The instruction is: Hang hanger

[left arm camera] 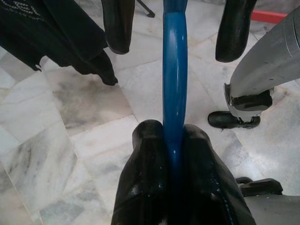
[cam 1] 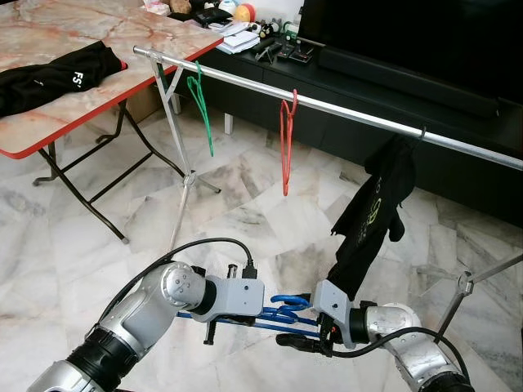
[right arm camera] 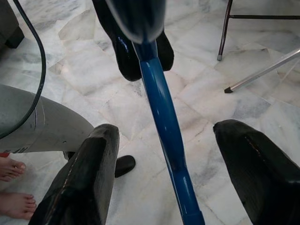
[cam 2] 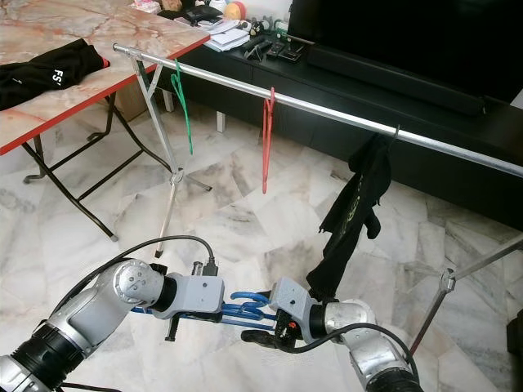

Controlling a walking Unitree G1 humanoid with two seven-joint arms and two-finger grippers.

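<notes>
Marble floor (cam 1: 245, 204) stretches under a long silver rail (cam 1: 351, 110) that crosses the room from the folding counter (cam 1: 73, 49) on my left, where a black garment (cam 1: 49, 77) lies, toward the dark TV cabinet (cam 1: 392, 90). On the rail hang, left to right, a green hanger (cam 1: 202, 102), a red hanger (cam 1: 287, 143) and a black shirt (cam 1: 372, 212).

Low in front of me, my left tool (cam 1: 274, 310) is clamped on the blue hanger (cam 1: 282, 314); in the left wrist view both fingers (left arm camera: 145, 187) press flat against the blue bar (left arm camera: 174, 84). My right tool (right arm camera: 164, 178) sits just beside it with its fingers (right arm camera: 89, 178) spread wide, the blue bar running between them without touching either.

Risks, as I judge them: I hold the hanger far below the rail, so a long lift is needed, and a one-sided grip on a smooth bar could let it pivot or slip. My right tool, so close, could knock the hanger as it swings. On the way up the hook might snag the black shirt or bump the red hanger, and a mis-angled hook would miss the rail and drop.
</notes>
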